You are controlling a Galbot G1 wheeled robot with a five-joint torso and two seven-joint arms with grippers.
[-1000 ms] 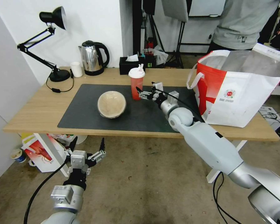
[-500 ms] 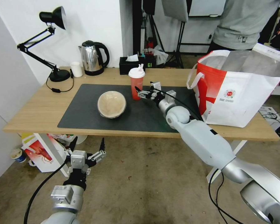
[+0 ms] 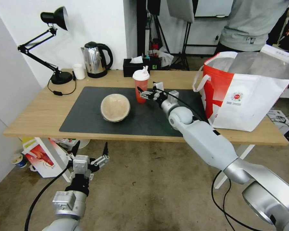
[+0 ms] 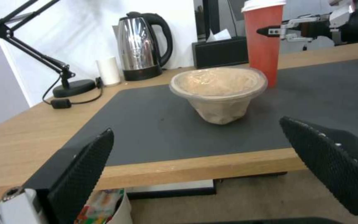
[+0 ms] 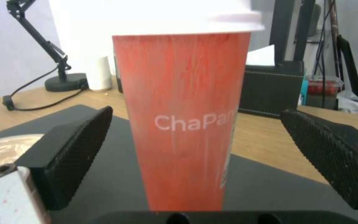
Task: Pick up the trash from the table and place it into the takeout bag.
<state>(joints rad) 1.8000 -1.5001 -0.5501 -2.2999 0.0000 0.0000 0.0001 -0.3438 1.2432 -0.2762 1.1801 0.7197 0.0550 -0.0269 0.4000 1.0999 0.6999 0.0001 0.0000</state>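
- My right gripper sits spread wide at the red translucent white-lidded drink cup, not yet clamped.
- My left gripper is held spread in front of the light-wood desk.

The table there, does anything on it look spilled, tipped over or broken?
Nothing spilled. The beige bowl sits upright on the mat, its rim facing up. The red cup stands upright between the right gripper's open fingers. The left gripper is held open in front of the table.
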